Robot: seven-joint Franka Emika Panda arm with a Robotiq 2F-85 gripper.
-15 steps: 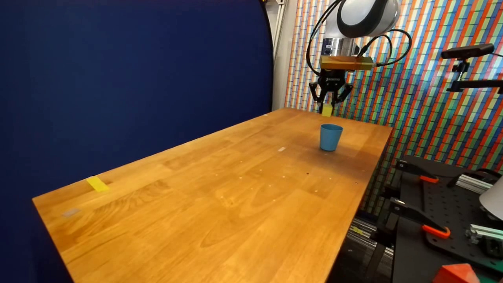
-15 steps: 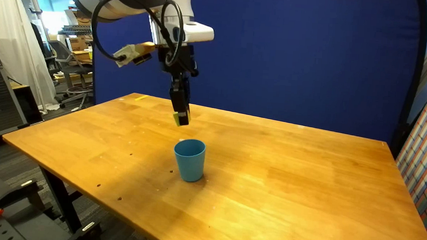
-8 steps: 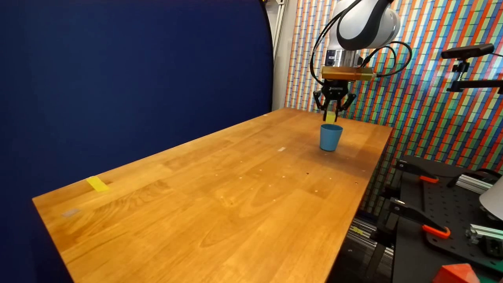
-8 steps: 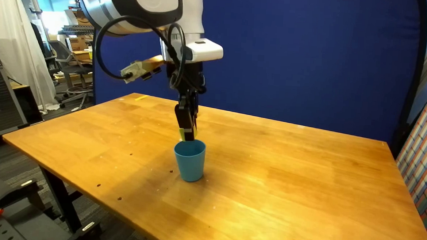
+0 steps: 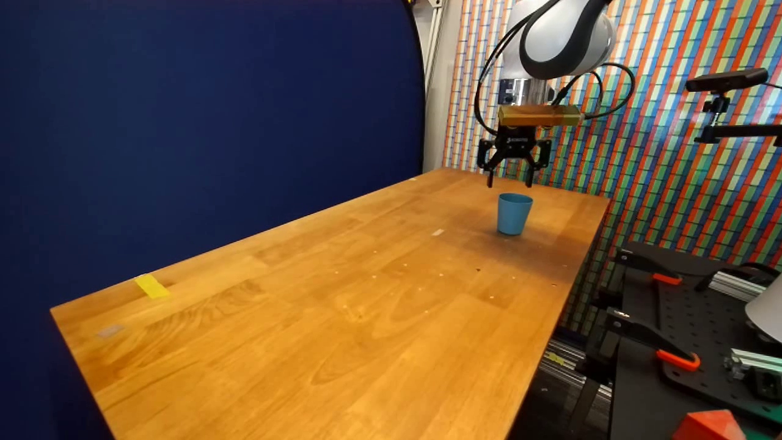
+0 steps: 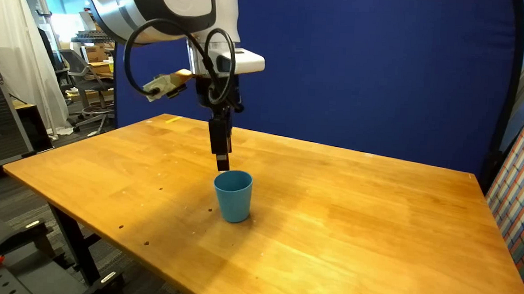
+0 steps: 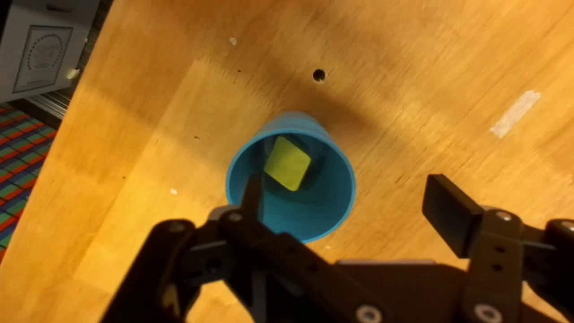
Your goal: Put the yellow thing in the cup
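Observation:
The blue cup [image 7: 323,220] stands upright on the table, and the yellow block [image 7: 288,164] lies inside it, seen from above in the wrist view. In both exterior views the cup wall [image 5: 514,215] [image 6: 234,204] hides the block. Just above the cup's rim, slightly to one side, hovers my gripper [image 5: 509,181] [image 6: 223,166]. Its jaws are spread wide with nothing between them. In the wrist view one finger [image 7: 253,197] overlaps the cup's rim, while the opposite finger [image 7: 450,211] is over bare wood.
A wooden table [image 5: 342,318] carries the cup. Flat yellow tape [image 5: 151,286] is stuck near its far corner. Beside the table in an exterior view is a black platform [image 5: 647,391] with orange-handled clamps. A dark blue screen [image 6: 360,71] stands behind the table.
My gripper came down over the cup holding the yellow block, then opened and shifted slightly sideways. The block has left the fingers and is now in the cup. The cup has not moved.

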